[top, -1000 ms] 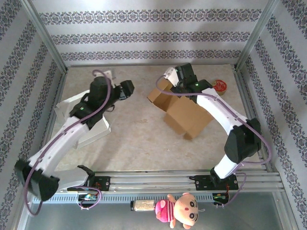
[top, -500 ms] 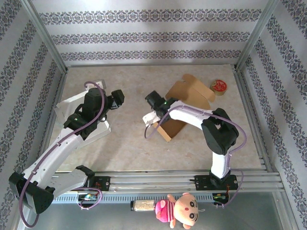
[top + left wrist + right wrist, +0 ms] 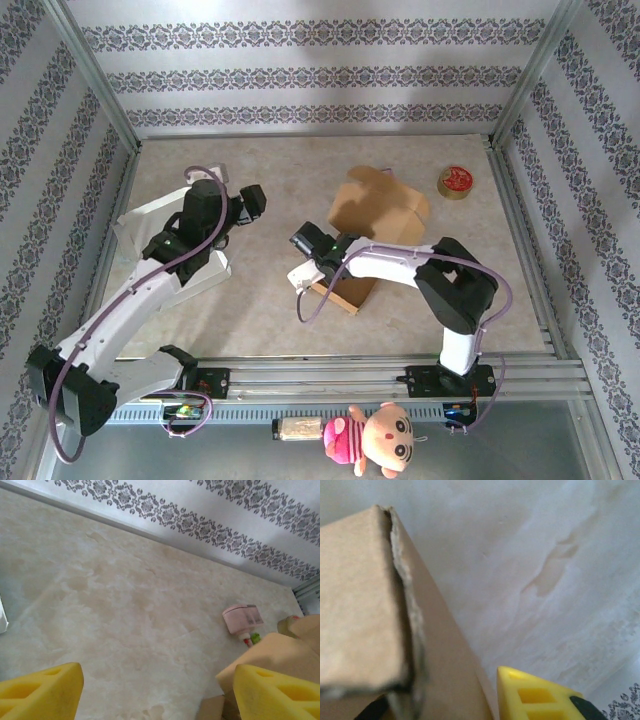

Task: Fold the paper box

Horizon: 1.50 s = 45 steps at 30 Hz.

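The brown paper box (image 3: pixel 377 212) stands in the middle of the table with its flaps partly raised. My right gripper (image 3: pixel 302 244) is at the box's near-left corner, and its arm lies across the box's lower flap (image 3: pixel 342 291). In the right wrist view a box wall (image 3: pixel 365 615) with a torn edge is close on the left. One yellow finger (image 3: pixel 536 696) shows beside it and the other is hidden. My left gripper (image 3: pixel 252 200) hovers left of the box, open with nothing between its jaws (image 3: pixel 157 695). The box edge (image 3: pixel 272 652) shows at its right finger.
White flat cartons (image 3: pixel 150 222) lie at the left under my left arm. A red tape roll (image 3: pixel 457 181) sits at the back right. A plush doll (image 3: pixel 377 441) lies in front of the base rail. Patterned walls close in the table.
My right arm has swung from the back of the box round to its near-left side, and the box has turned. The left gripper has opened a little wider.
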{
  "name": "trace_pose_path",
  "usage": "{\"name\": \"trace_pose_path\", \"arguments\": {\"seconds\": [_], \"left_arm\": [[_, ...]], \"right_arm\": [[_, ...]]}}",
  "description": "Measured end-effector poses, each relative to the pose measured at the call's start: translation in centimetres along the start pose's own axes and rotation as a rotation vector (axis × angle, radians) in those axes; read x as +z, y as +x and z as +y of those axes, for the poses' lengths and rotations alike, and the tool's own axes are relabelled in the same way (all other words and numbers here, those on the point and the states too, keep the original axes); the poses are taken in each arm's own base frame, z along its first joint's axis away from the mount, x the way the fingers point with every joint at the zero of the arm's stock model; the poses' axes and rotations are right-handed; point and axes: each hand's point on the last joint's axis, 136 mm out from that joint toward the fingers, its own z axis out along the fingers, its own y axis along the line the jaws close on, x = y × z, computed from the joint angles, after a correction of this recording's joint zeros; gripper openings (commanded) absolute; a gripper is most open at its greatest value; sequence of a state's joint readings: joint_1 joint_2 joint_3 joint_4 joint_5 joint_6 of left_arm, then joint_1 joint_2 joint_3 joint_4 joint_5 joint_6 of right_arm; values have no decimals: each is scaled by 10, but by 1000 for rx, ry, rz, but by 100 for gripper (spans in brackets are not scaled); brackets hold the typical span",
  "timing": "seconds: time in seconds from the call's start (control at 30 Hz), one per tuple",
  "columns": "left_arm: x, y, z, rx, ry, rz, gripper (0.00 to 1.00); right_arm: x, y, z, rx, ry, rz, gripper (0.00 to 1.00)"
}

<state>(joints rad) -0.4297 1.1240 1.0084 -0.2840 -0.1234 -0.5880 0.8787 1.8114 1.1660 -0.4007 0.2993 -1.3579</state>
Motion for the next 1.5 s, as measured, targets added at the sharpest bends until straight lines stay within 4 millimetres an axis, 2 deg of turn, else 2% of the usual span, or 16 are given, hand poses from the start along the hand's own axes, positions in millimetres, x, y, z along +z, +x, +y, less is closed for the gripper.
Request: {"name": "trace_pose_path", "arguments": {"seconds": [0.13, 0.27, 0.37, 0.43, 0.47, 0.6, 0.67, 0.73, 0.87, 1.0, 1.07, 1.13, 1.23, 1.3, 1.37, 1.5], "left_arm": [[14, 10, -4, 72, 12, 53, 82], [18, 11, -18, 149, 69, 79, 83], [16, 7, -29, 201, 118, 79, 84], [15, 8, -37, 240, 158, 90, 84], [15, 9, -42, 261, 186, 98, 84], [11, 24, -69, 362, 334, 147, 83], [4, 36, -86, 433, 433, 177, 84], [-4, 49, -104, 511, 528, 199, 85], [-21, 70, -135, 667, 674, 229, 89], [-25, 97, -153, 781, 753, 284, 90], [-23, 111, -158, 823, 776, 316, 90], [-21, 122, -161, 843, 790, 341, 90], [-19, 127, -161, 849, 796, 354, 89], [-19, 127, -162, 851, 797, 351, 89], [-18, 127, -161, 855, 793, 348, 89], [-16, 123, -161, 868, 774, 334, 88]], "right_arm": [[-37, 6, -27, 179, 74, -55, 33], [-81, 22, -59, 479, 174, -157, 39], [-113, 49, -75, 757, 235, -232, 55], [-131, 70, -81, 985, 264, -272, 73], [-140, 84, -84, 1119, 279, -295, 77], [-170, 152, -77, 1674, 326, -356, 84], [-182, 189, -57, 1933, 346, -348, 86], [-189, 207, -33, 2088, 341, -311, 88], [-186, 217, 11, 2280, 255, -229, 89], [-160, 231, 56, 2456, 150, -117, 87], [-143, 231, 77, 2517, 74, -63, 78], [-130, 222, 85, 2531, -7, -56, 70], [-119, 208, 89, 2545, -110, -78, 61], [-116, 204, 89, 2547, -141, -97, 55], [-116, 202, 88, 2543, -150, -110, 42], [-116, 200, 87, 2521, -157, -117, 22]]}}
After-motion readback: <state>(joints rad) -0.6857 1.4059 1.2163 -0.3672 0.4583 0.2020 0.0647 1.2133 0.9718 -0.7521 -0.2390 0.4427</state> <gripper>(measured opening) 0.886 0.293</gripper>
